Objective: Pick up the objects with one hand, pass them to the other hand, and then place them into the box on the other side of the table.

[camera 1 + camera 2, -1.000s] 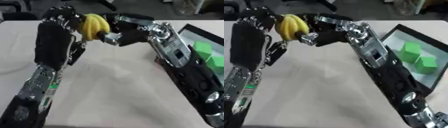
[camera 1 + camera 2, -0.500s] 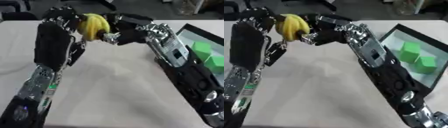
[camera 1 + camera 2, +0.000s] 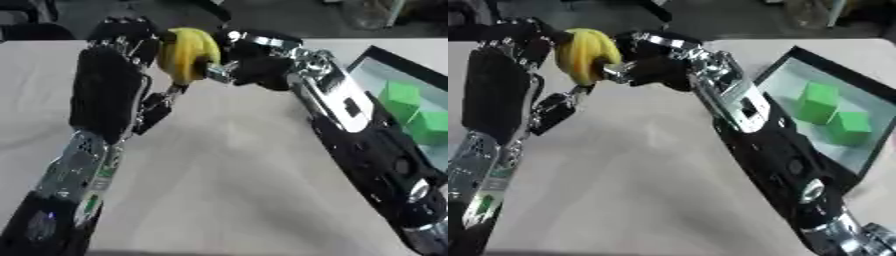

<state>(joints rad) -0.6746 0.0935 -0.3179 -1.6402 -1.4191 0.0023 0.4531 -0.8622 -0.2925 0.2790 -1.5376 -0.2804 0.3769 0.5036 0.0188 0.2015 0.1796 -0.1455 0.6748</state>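
Note:
A yellow, banana-like object [image 3: 188, 52] is held up above the beige table at the upper left. My left hand [image 3: 109, 90] shows its black back, with its fingers [image 3: 131, 35] curled over the object's left side and the thumb [image 3: 157, 107] hanging below it. My right hand [image 3: 254, 60] reaches in from the right, its fingers closed on the object's right side. Both hands are on the object at once. The box [image 3: 796, 54], black-rimmed with a pale floor, lies at the right edge and holds two green cubes [image 3: 820, 102].
My right forearm [image 3: 754, 130] stretches diagonally along the box's left rim. The bare beige tabletop [image 3: 219, 185] spreads between the two arms. Dark clutter lies beyond the far table edge.

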